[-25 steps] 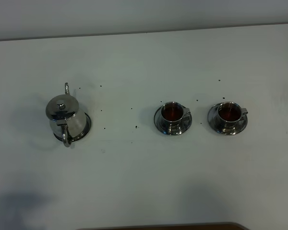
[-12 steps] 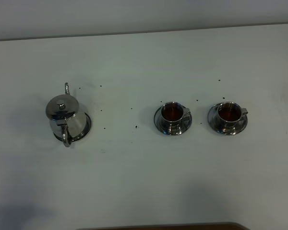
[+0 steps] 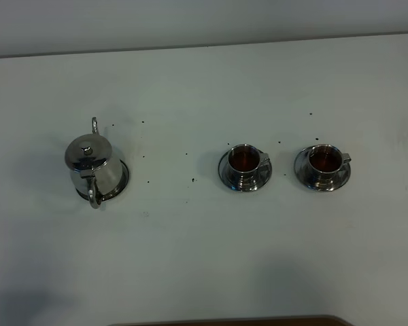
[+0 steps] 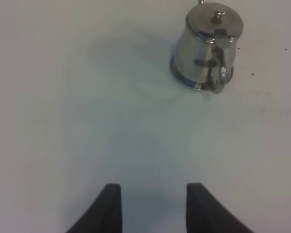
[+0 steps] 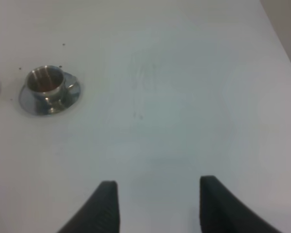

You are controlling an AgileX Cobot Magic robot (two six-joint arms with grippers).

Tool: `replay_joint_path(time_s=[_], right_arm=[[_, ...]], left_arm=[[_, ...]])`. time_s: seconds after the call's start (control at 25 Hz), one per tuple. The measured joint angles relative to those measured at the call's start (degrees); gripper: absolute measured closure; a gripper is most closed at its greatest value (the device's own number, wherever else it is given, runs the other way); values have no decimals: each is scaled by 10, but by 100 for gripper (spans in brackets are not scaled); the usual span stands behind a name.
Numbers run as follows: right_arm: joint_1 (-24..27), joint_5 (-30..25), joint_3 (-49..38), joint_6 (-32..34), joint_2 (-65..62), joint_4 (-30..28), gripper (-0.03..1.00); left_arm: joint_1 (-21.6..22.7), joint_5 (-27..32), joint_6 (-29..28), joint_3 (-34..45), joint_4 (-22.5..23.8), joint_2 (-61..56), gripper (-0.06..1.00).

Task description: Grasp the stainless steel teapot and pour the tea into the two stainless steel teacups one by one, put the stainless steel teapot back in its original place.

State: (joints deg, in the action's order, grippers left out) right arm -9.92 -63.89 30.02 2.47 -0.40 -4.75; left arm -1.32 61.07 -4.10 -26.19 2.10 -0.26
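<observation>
So the stainless steel teapot [image 3: 90,165] is sitting upright on its flat round steel coaster [image 3: 121,178], lid on, and you can just see the coaster's rim poking out around the base. In the overhead view its loop handle points toward the near edge of the surface [image 3: 204,258] and the thin spout sticks out the far side.

Both cups are on the same side of the teapot, off to its right in the overhead view, lined up in a row with it. The nearer teacup [image 3: 244,163] is well apart from the pot, and the farther teacup [image 3: 323,162] sits near that first cup but not touching it. Each is on its own round saucer, and both have dark reddish-brown tea in them. There are a few tiny dark specks scattered on the surface between the teapot and the cups.

Neither arm shows up in the overhead shot. In the left wrist view, the left tool [image 4: 153,206] has its two dark fingers spread with a clear gap, nothing between them, hovering over bare surface well away from the teapot [image 4: 208,46]. In the right wrist view, the right tool [image 5: 157,204] also shows a visible gap between its fingers and isn't holding anything, with the farther teacup [image 5: 46,85] well off to one side of it.
</observation>
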Motion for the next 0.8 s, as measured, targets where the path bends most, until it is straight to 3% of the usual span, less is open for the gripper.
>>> replay_joint_path(time_s=[0.8], right_arm=[[0,0,0,0,0,0,58]], left_arm=[[0,0,1,0,0,0,56]])
